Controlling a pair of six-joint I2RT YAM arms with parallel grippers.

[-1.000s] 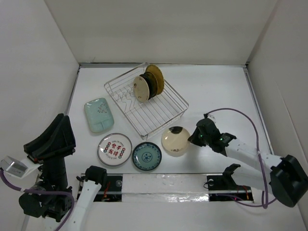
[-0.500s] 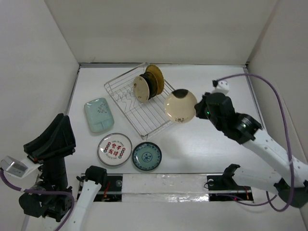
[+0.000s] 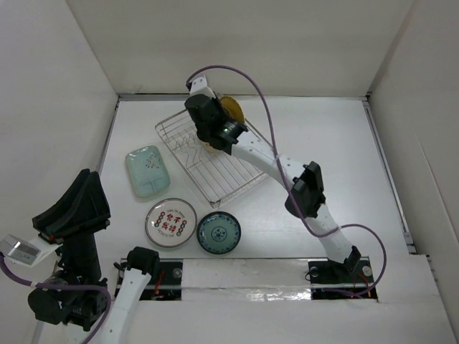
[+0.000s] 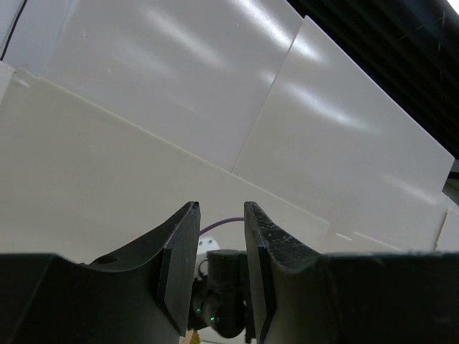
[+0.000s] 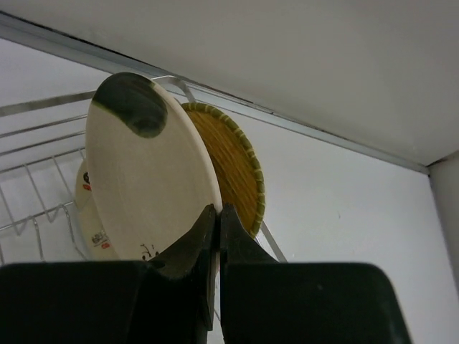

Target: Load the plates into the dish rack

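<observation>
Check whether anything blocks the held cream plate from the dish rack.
Nothing visible does. The right tool holds the cream plate over the dish rack, close beside the tan plate standing there; the slot below is hidden.

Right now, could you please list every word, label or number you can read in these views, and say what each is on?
White plate: four large red Chinese characters in two rows, too small to read reliably.
Cream plate in the right claw: small dark marks near its lower edge, unreadable.
Tan plate behind it: red marks, mostly hidden, unreadable.
No other text visible.
</observation>
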